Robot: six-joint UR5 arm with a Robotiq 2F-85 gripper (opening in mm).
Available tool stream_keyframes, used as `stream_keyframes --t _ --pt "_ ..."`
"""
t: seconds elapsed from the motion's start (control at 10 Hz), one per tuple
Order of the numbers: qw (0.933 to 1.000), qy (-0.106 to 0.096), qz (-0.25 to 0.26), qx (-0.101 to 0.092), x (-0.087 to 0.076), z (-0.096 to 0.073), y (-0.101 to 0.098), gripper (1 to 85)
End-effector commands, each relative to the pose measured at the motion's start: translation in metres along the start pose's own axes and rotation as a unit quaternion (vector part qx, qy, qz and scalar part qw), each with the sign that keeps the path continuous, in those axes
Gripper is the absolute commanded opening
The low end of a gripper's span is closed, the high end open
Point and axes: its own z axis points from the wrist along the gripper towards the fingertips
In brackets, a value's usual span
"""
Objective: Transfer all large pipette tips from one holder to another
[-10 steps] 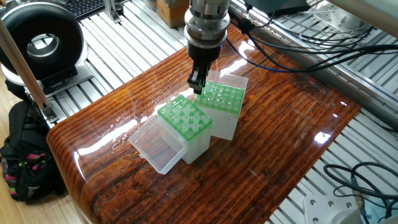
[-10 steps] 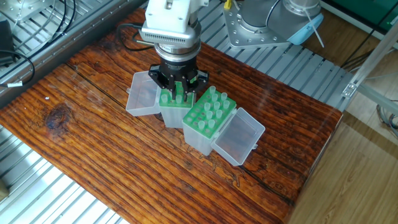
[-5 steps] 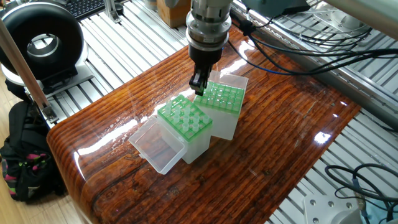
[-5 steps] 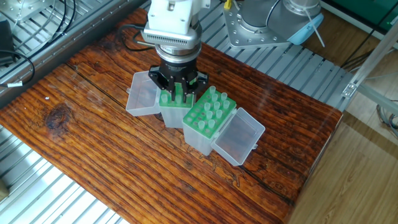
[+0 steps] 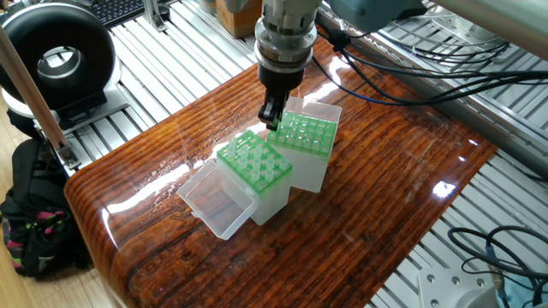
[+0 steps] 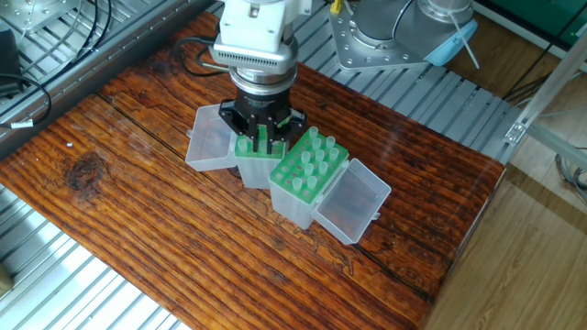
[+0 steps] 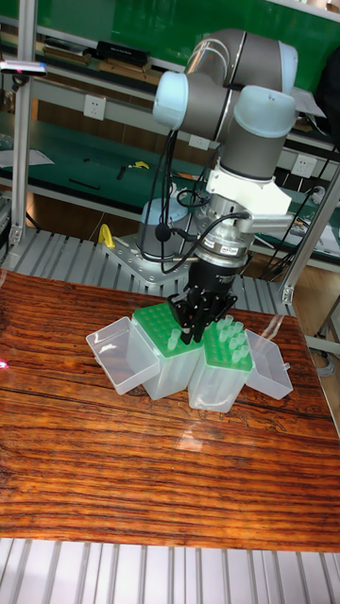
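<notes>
Two green-topped racks stand side by side on the wooden table (image 5: 385,197). The rack with its open lid on the near side (image 5: 254,164) (image 6: 309,170) (image 7: 227,344) holds several large pipette tips (image 6: 312,139), translucent cones standing upright. My gripper (image 5: 271,116) (image 6: 261,137) (image 7: 196,326) points straight down over the edge of the other rack (image 5: 305,137) (image 6: 257,156) (image 7: 162,332). A few tips (image 6: 243,143) stand beside its fingers there. The fingers are close together. Whether a tip sits between them is hidden.
Each rack has a clear hinged lid lying open: one (image 5: 218,201) (image 6: 353,202) by the full rack, one (image 6: 209,137) (image 7: 118,354) by the other. A black round device (image 5: 56,56) and a backpack (image 5: 30,218) sit past the table's left end. Cables (image 5: 402,60) run behind.
The gripper has lowered very slightly over the same rack. The racks and lids have not moved.
</notes>
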Motion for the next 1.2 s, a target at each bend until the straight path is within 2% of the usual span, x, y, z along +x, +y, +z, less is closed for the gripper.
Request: stream_keyframes --t 0.0,0.1,0.3,0.4,0.8,1.1 --pt "1.0000 -0.006 0.004 -0.003 -0.003 0.000 0.001 19.7" --pt "0.9999 -0.008 0.007 -0.002 -0.004 0.000 0.001 18.3" --pt "0.9997 -0.002 0.020 0.013 -0.004 -0.004 -0.001 9.3" --pt "0.9996 0.002 0.025 0.017 -0.005 -0.007 0.000 7.7" --pt "0.9996 0.000 0.028 -0.001 -0.006 -0.018 0.008 7.3" --pt "0.9995 0.010 0.030 0.004 -0.005 -0.040 0.011 7.3"
